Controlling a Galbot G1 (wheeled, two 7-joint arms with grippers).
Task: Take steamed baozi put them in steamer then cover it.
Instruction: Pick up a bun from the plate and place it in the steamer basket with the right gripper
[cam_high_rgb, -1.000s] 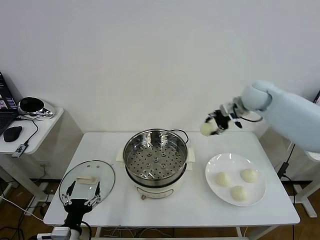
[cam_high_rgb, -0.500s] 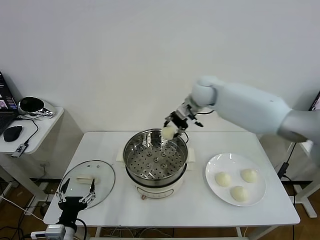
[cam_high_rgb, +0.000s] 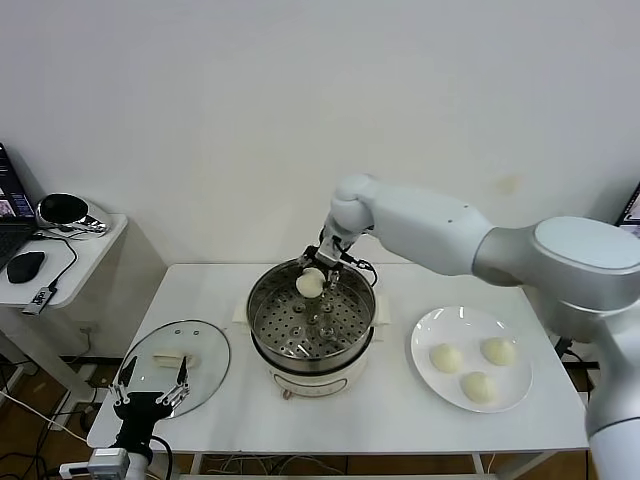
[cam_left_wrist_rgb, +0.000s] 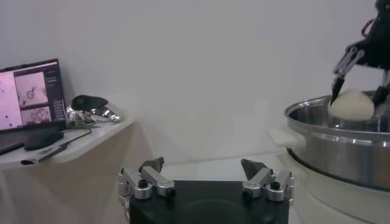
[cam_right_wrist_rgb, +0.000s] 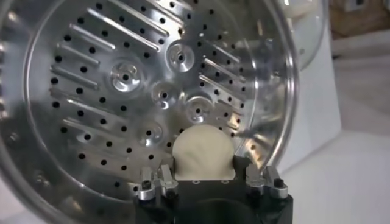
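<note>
White counter carried the steamer (cam_high_rgb: 311, 325) at its middle, and the right pincer (cam_high_rgb: 317, 272), closed on one baozi (cam_high_rgb: 310, 284), hung directly above the perforated tray's far side, while the left pincer (cam_high_rgb: 150, 395), jaws spread, waited beside the cover (cam_high_rgb: 172, 362).

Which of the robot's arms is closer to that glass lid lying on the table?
The left. Its gripper hovers at the near edge of the glass lid, jaws open. The right gripper is off over the steamer, holding a bun.
</note>
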